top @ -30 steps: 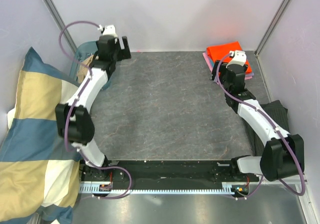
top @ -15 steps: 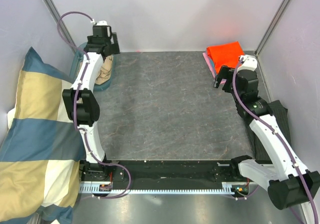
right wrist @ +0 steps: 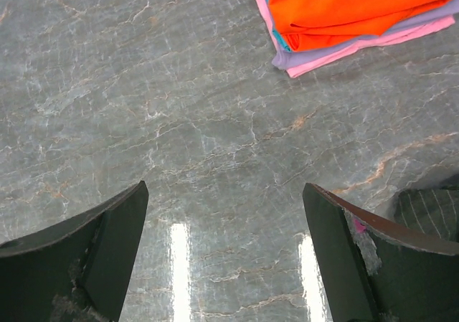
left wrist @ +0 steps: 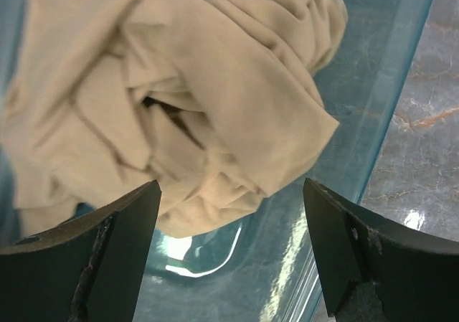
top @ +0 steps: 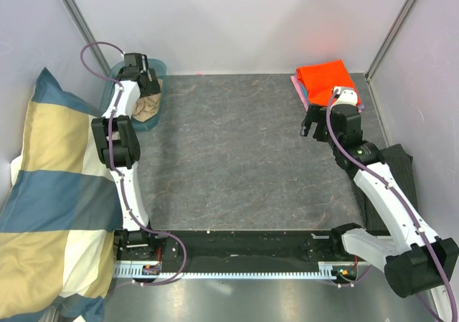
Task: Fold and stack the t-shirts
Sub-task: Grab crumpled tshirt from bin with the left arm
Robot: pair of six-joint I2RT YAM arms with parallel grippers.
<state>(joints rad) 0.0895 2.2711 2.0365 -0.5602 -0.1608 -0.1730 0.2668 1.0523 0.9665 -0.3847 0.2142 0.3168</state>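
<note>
The jaws of the left gripper (left wrist: 231,189) stand wide apart and hold nothing, just above the tan t-shirt (left wrist: 179,100). It is a soft crumpled heap with deep folds, inside a see-through blue bin (left wrist: 387,85). The left arm (top: 115,139) is stretched out to the far left corner. The right gripper (right wrist: 224,189) has its jaws apart too, over the grey marbled table (right wrist: 179,107). Near it lies the flat stack of folded t-shirts (right wrist: 344,6), orange on top, pink lowest. The right arm (top: 380,189) is bent at the elbow
</note>
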